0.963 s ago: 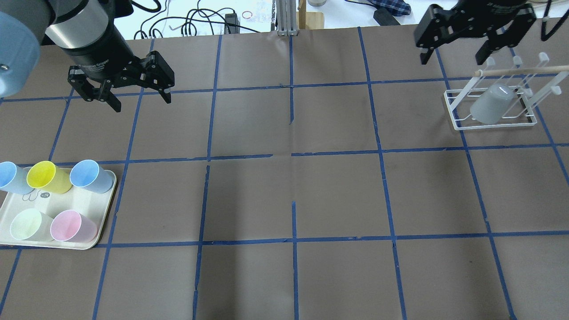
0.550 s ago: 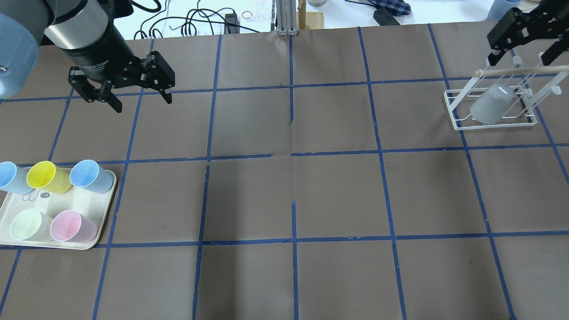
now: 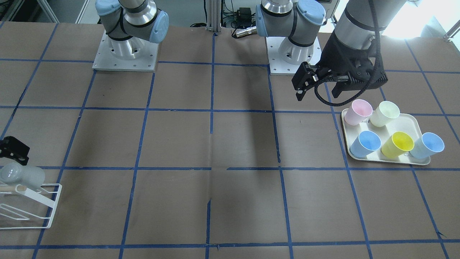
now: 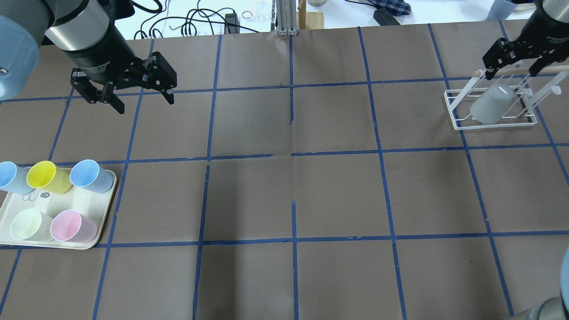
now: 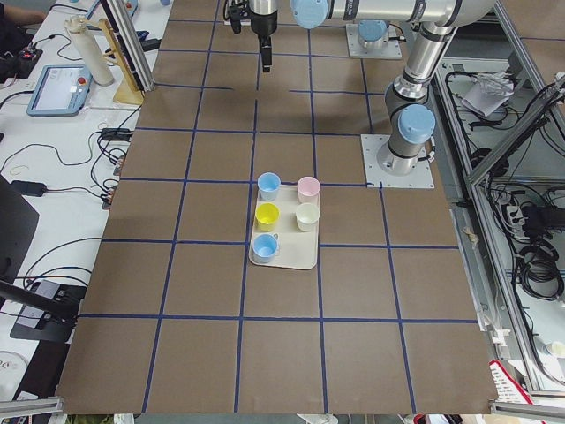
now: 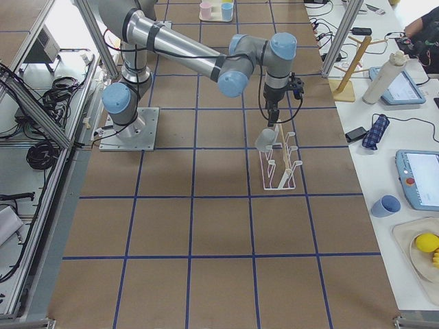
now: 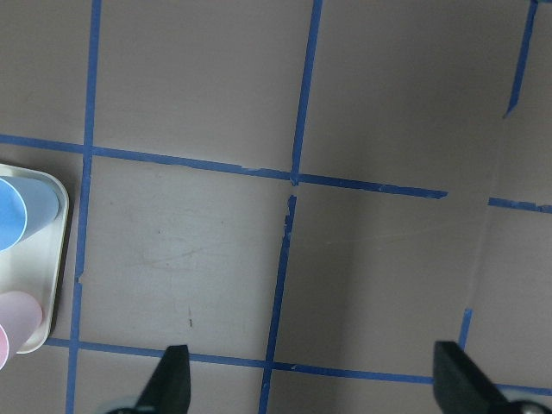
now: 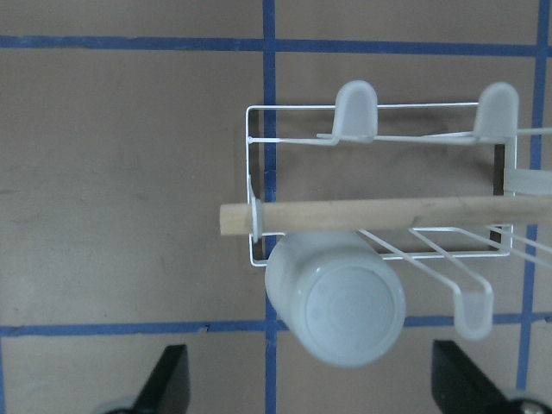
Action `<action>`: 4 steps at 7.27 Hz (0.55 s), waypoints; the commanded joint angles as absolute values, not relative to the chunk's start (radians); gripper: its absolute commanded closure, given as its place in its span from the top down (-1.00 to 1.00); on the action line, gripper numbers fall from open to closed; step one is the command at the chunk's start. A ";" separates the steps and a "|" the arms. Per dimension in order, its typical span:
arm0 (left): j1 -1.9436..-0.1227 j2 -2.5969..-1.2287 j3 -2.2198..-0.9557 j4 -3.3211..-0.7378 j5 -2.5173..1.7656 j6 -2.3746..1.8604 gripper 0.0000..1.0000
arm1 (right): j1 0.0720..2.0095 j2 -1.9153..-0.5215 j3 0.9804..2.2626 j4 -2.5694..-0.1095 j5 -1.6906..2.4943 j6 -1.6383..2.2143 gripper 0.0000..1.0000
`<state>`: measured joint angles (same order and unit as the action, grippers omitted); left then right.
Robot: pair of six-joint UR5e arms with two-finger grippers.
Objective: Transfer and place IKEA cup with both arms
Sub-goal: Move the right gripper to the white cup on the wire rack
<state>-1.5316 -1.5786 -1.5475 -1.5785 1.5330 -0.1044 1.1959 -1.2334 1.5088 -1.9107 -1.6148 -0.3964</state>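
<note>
The small grey plastic tumbler (image 4: 492, 105) sat inverted on the white wire rack (image 4: 458, 121). The right end effector (image 4: 511, 71) hovered above it, jaws spread, empty; the left end effector (image 4: 145, 104) hung open, well apart. A descending finger might snag the rack's wooden dowel (image 8: 362, 213), tipping it.

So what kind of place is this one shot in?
Most likely a robotics lab: left arm and right arm bolted to a table gridded with blue tape, teach pendants and loose cables on the side benches.
</note>
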 commanded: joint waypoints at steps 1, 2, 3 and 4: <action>-1.531 -1.578 -1.548 -1.578 1.532 -0.104 1.00 | 1.195 -1.167 1.523 -1.970 -1.618 -0.473 1.00; -1.531 -1.578 -1.548 -1.578 1.532 -0.104 1.00 | 1.195 -1.172 1.540 -1.971 -1.626 -0.485 1.00; -1.531 -1.578 -1.548 -1.578 1.532 -0.104 1.00 | 1.193 -1.172 1.543 -1.959 -1.621 -0.486 1.00; -1.531 -1.577 -1.549 -1.578 1.532 -0.104 1.00 | 1.193 -1.170 1.546 -1.959 -1.631 -0.483 1.00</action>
